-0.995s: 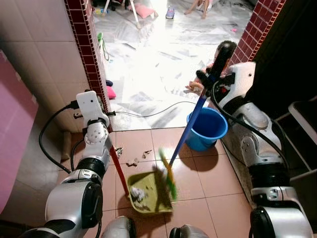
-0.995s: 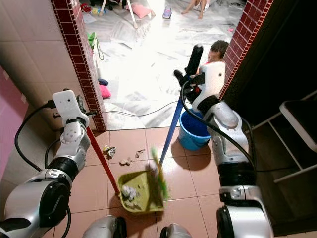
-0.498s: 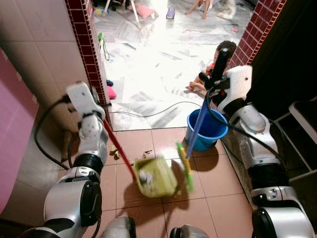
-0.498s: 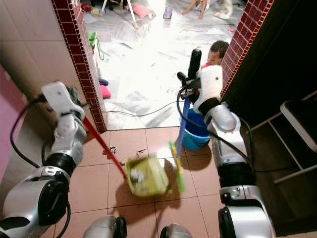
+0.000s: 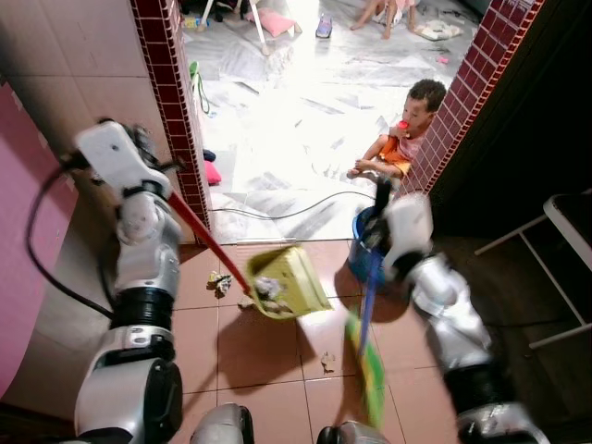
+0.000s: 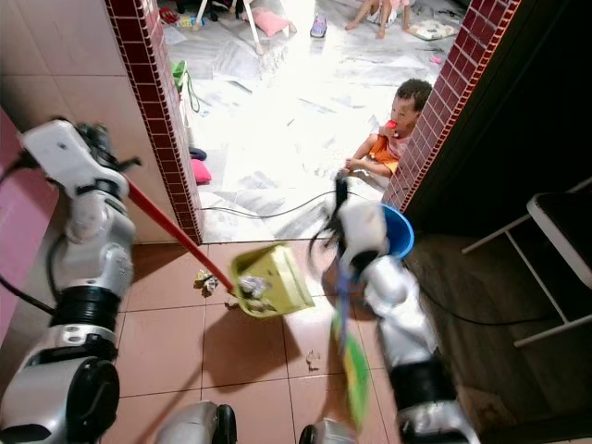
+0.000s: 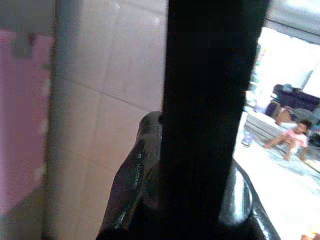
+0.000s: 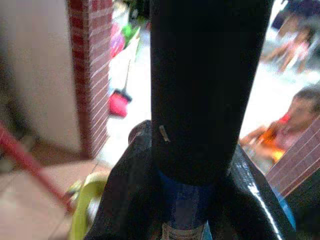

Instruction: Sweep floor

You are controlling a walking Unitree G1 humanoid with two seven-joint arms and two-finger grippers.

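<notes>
- Since a second ago: dustpan (image 5: 289, 280) raised off the tiles and carried forward toward the blue bucket (image 6: 400, 231), loaded with swept litter; broom (image 5: 367, 326) swung back and down, green bristles now near the robot's feet.
- Left gripper (image 5: 139, 148): raised high beside the brick pillar (image 5: 176, 102), clenched round the top of the red dustpan handle (image 5: 205, 239); handle slopes down and away from it to the pan.
- Right gripper (image 5: 381, 199): just above the bucket rim, closed round the blue broom handle, black fingers (image 8: 200, 75) wrapped about the shaft in the right wrist view; broom head hangs below and behind it.
- Still on the floor: a litter clump (image 5: 219, 281) below the left gripper, and a small scrap (image 5: 326, 362) beside the broom head.
- Judged step: transfer of the collected load to the bucket; pan not yet over the opening.
- Meaning for the task: one load gathered, sweeping unfinished while those scraps remain.
- Risk: pan tilted, spillage possible; a child (image 5: 412, 129) sits just beyond the bucket, a cable (image 5: 277, 211) on the floor.
</notes>
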